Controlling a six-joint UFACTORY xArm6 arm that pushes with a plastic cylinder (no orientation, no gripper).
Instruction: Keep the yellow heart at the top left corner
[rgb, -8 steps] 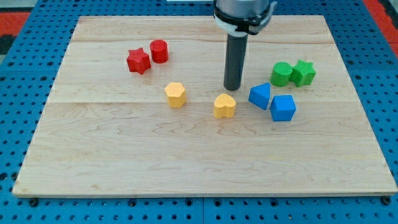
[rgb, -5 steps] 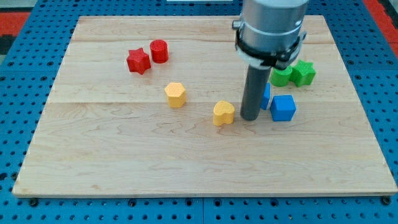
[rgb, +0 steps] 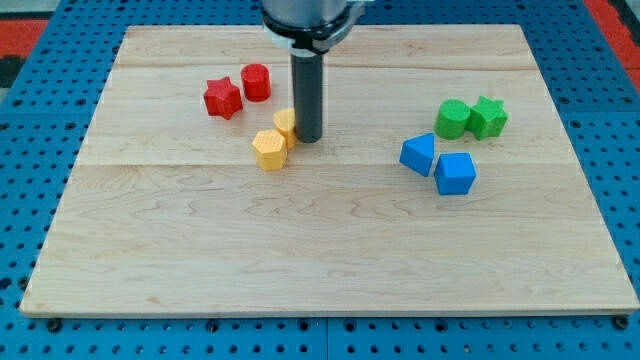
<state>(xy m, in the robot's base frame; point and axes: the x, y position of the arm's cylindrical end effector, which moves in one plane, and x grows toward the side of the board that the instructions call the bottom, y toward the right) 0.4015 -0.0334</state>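
The yellow heart (rgb: 284, 123) lies left of the board's middle, partly hidden behind my rod. My tip (rgb: 308, 139) rests against its right side. A second yellow block (rgb: 269, 149), roughly hexagonal, touches the heart at its lower left. Both sit well below and to the right of the board's top left corner (rgb: 130, 35).
A red star (rgb: 222, 98) and a red cylinder (rgb: 256, 81) lie just up and left of the yellow blocks. Two green blocks (rgb: 452, 119) (rgb: 488, 116) and two blue blocks (rgb: 418, 154) (rgb: 455, 173) are at the view's right.
My tip swung round the heart's right side and pushed it up and left across the board. The heart met the other yellow block and nudged it slightly left.
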